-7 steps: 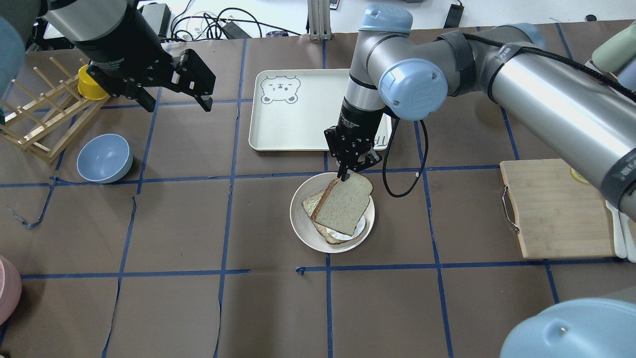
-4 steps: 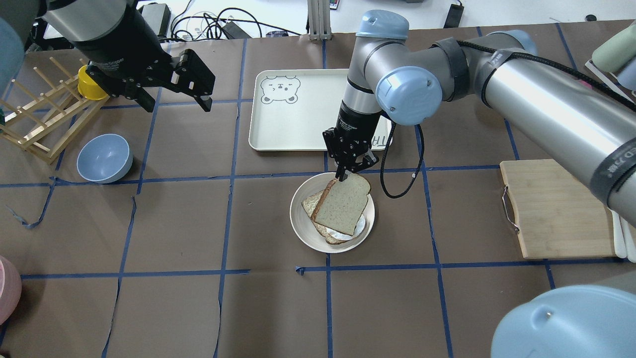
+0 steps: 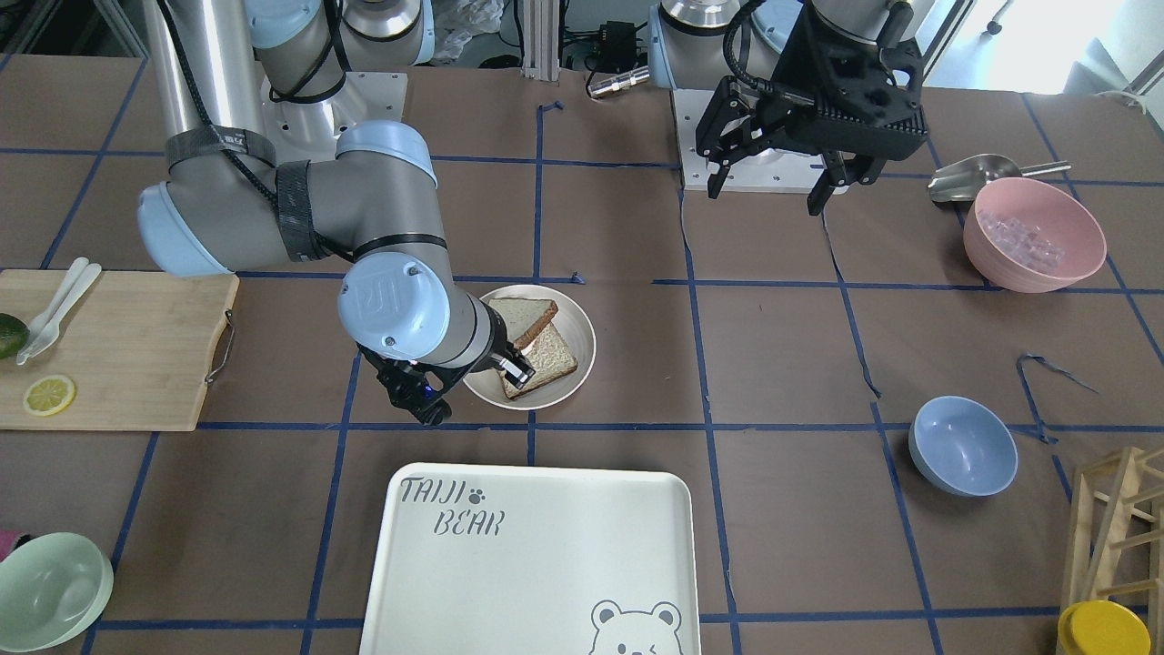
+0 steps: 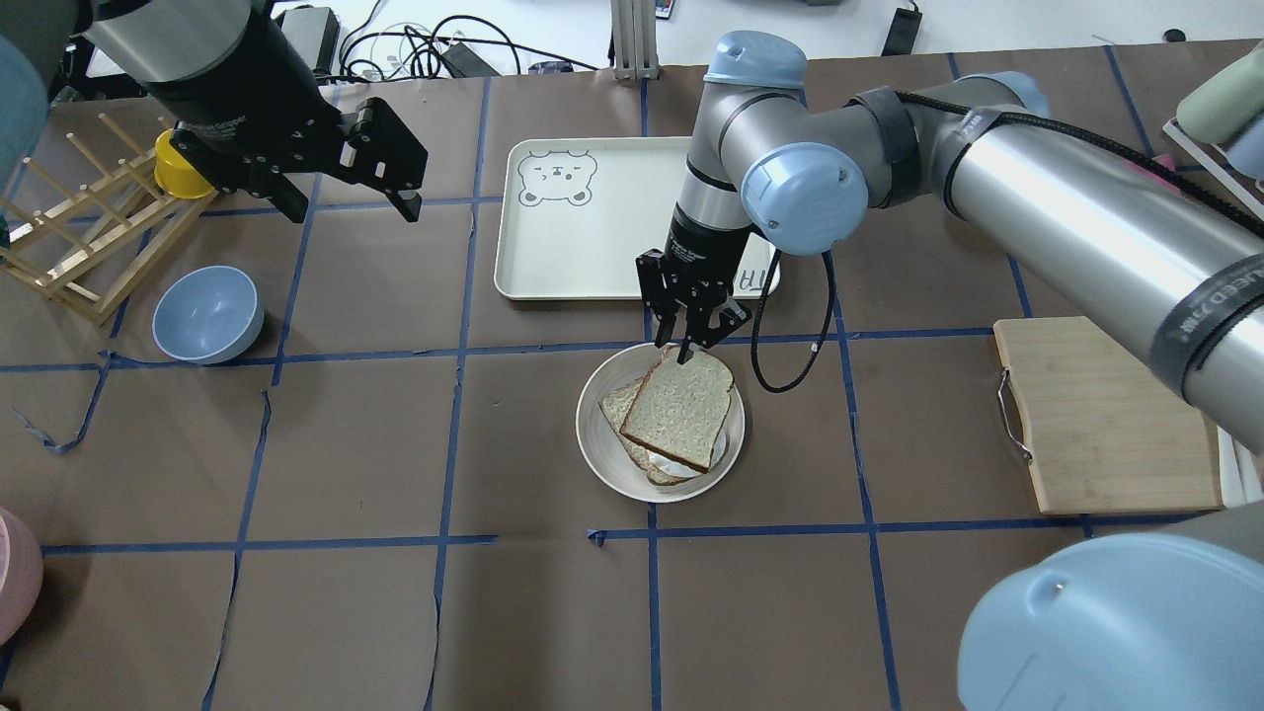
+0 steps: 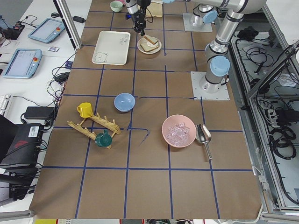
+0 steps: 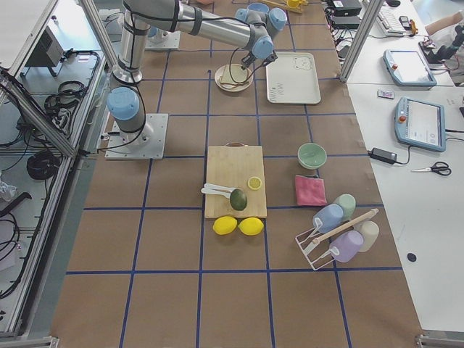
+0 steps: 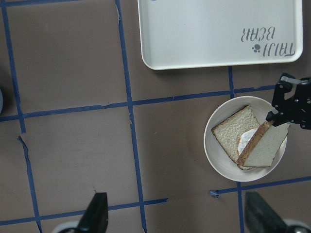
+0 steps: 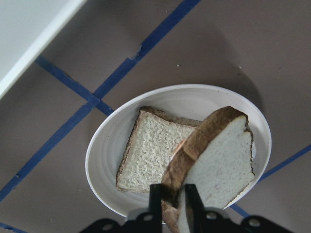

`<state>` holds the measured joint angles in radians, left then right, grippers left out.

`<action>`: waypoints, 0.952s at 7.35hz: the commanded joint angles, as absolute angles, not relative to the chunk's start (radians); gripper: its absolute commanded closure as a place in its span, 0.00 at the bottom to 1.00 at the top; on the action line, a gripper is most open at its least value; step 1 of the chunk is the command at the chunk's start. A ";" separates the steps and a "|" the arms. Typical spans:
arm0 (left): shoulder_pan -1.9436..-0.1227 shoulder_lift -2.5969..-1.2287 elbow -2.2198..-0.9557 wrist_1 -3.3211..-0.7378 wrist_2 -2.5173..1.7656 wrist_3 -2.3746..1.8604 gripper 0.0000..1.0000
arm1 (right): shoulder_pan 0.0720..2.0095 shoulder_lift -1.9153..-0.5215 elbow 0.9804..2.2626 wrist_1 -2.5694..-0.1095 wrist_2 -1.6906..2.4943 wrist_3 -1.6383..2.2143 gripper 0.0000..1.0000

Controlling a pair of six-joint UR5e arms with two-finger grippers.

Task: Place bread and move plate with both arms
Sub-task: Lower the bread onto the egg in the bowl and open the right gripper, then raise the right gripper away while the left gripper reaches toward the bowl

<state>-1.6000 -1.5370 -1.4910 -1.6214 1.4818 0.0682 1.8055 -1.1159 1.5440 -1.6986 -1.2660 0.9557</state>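
Observation:
The plain bread slice (image 4: 681, 407) leans low over a second slice (image 4: 622, 405) with fried egg on the round cream plate (image 4: 592, 434). My right gripper (image 4: 684, 351) is opening at the bread's far crust edge, just over the plate's far rim. The right wrist view shows the fingers (image 8: 155, 194) parting around the brown crust of the bread (image 8: 218, 160) above the plate (image 8: 104, 160). My left gripper (image 4: 353, 212) hangs open and empty, high at the far left, well apart from the plate. The left wrist view shows the plate (image 7: 214, 150) and the bread (image 7: 265, 148) from above.
The white bear-print tray (image 4: 583, 227) lies just beyond the plate. A blue bowl (image 4: 207, 314), a wooden rack (image 4: 89, 237) and a yellow cup (image 4: 178, 168) are at the left. A wooden cutting board (image 4: 1106, 415) lies at the right. A pink bowl (image 3: 1032, 235) stands near the robot's left.
My right gripper has shifted slightly left and lowered, and the bread has tipped flatter over the egg slice. The left arm has not moved.

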 commanded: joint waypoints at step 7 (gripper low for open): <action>-1.612 -1.581 -1.575 -1.623 1.480 -0.108 0.00 | 1.737 -1.363 1.545 -1.611 -1.548 0.315 0.00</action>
